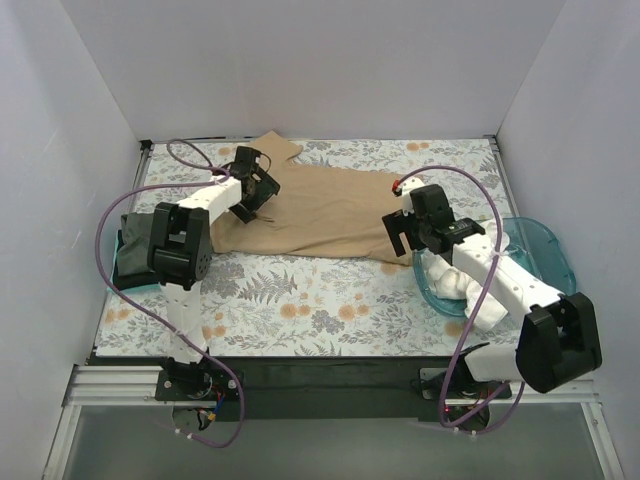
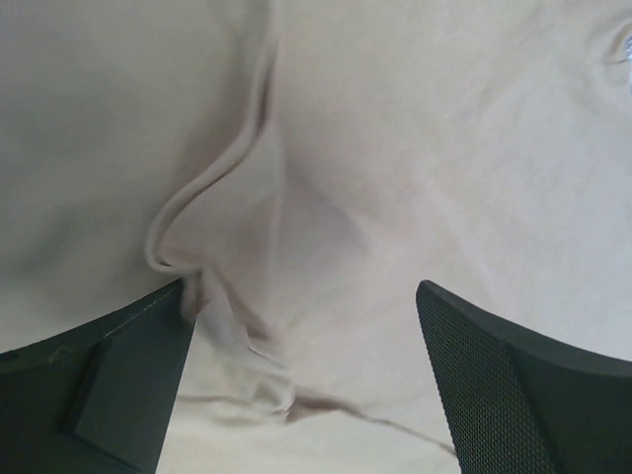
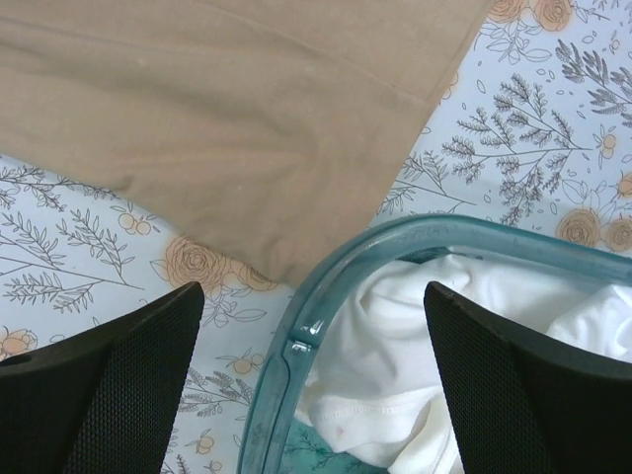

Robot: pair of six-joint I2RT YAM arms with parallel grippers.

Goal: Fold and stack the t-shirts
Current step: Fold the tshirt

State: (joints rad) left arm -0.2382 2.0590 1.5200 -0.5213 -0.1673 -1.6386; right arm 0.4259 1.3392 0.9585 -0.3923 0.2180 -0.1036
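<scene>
From the top external view, a tan t-shirt (image 1: 320, 210) is lying spread across the far middle of the floral table covering (image 1: 300, 300), one corner reaching towards the far wall. The left gripper (image 1: 247, 205) is hanging over the shirt's left part with its jaws spread wide and nothing between them. The right gripper (image 1: 404, 243) is hovering at the shirt's near right corner, right by the far left rim of a teal tub (image 1: 548, 240), and its jaws are likewise gaping and holding nothing. White t-shirts (image 1: 448, 282) are lying bunched inside the tub, partly under the right arm. A dark grey-green t-shirt (image 1: 130, 240) is sitting at the left edge of the table, partly hidden behind the left arm's elbow.

In the left wrist view, the left gripper (image 2: 306, 380) is looking down on the tan t-shirt (image 2: 444, 148), which is filling the whole picture. A raised, curling fold of the cloth is running between the two spread fingers (image 2: 89, 385). Whether the fingers are touching the cloth cannot be told.

In the right wrist view, the right gripper (image 3: 308, 326) is hanging open above the teal tub's rim (image 3: 296, 341). The corner of the tan t-shirt (image 3: 227, 118) is lying flat on the floral covering (image 3: 513, 128) just beside that rim, and a crumpled white t-shirt (image 3: 395, 365) is resting inside the tub.
</scene>
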